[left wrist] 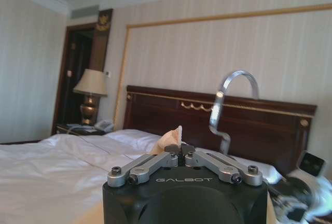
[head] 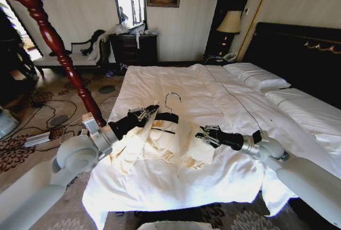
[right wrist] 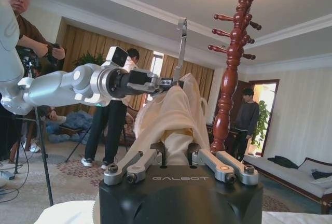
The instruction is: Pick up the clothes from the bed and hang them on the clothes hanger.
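The clothes (head: 160, 147), one pale cream-yellow garment, hang in loose folds above the near end of the bed (head: 224, 102), draped over the clothes hanger (head: 166, 117) and trailing down onto the white sheet below. In the right wrist view the cloth (right wrist: 174, 117) rises straight out from between the right gripper's (right wrist: 178, 154) fingers, which are still partly open around a fold of it, and the head view shows the same right gripper (head: 206, 136) pressed into the garment's right edge. The left gripper (head: 145, 113) sits at the garment's upper left, at the left end of the black hanger bar; in the left wrist view its fingers (left wrist: 155, 164) are drawn together with a small tuft of cream cloth (left wrist: 168, 140) poking up just past them and the hanger's metal hook (left wrist: 228, 105) standing upright beyond, though whether the grip is on the bar or the cloth cannot be told. The hook (head: 171, 101) points upward toward the middle of the bed. To the left of the bed stands a dark red turned-wood coat stand (head: 56, 49) (right wrist: 233, 58), seen again beside the garment from the right wrist. Farther back, white pillows (head: 256, 76) lie against the black headboard (head: 303, 54) with gold trim, and a lamp (head: 230, 23) stands in the corner.
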Motion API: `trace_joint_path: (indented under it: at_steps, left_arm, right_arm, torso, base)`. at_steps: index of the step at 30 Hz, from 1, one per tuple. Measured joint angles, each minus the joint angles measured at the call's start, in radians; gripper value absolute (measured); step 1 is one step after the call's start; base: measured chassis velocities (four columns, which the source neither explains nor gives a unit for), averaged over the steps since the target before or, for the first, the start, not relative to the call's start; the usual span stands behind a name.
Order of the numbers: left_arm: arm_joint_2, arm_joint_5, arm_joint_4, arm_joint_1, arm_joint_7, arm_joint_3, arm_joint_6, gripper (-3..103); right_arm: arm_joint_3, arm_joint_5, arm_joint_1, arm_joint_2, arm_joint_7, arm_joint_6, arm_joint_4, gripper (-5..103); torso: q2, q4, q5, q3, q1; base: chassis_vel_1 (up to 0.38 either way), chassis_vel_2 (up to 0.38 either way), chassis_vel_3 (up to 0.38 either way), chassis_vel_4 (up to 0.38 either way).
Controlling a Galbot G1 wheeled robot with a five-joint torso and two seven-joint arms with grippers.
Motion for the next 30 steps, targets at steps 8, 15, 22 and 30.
trace_joint_path:
  at_steps: [8,15,22,30]
  left_arm:
    - [0.03,0.043,-0.032,0.031,0.046,0.011,0.007,0]
    - [0.039,0.082,-0.047,0.023,0.089,0.025,0.013,0]
    - [0.046,0.117,-0.051,0.05,0.113,0.016,0.016,0]
    - [0.051,0.169,-0.021,0.064,0.132,-0.015,-0.006,0]
  right_arm:
    - [-0.003,0.014,0.005,0.008,-0.005,0.0,-0.003,19]
    - [-0.01,0.021,0.006,0.012,-0.02,0.0,-0.006,16]
    - [-0.009,0.033,0.012,0.013,-0.019,-0.001,-0.015,4]
    - [-0.008,0.074,0.007,0.015,-0.016,-0.02,-0.019,0]
  torso:
    - [0.0,0.0,0.0002,0.0,0.0]
    - [0.0,-0.0001,0.0003,0.0,0.0]
    - [0.0,0.0,0.0001,0.0,0.0]
    - [0.0,-0.0001,0.0002,0.0,0.0]
  base:
    - [0.0,0.0,0.0,0.0]
    - [0.0,0.0,0.0,0.0]
    - [0.0,0.0,0.0,0.0]
    - [0.0,0.0,0.0,0.0]
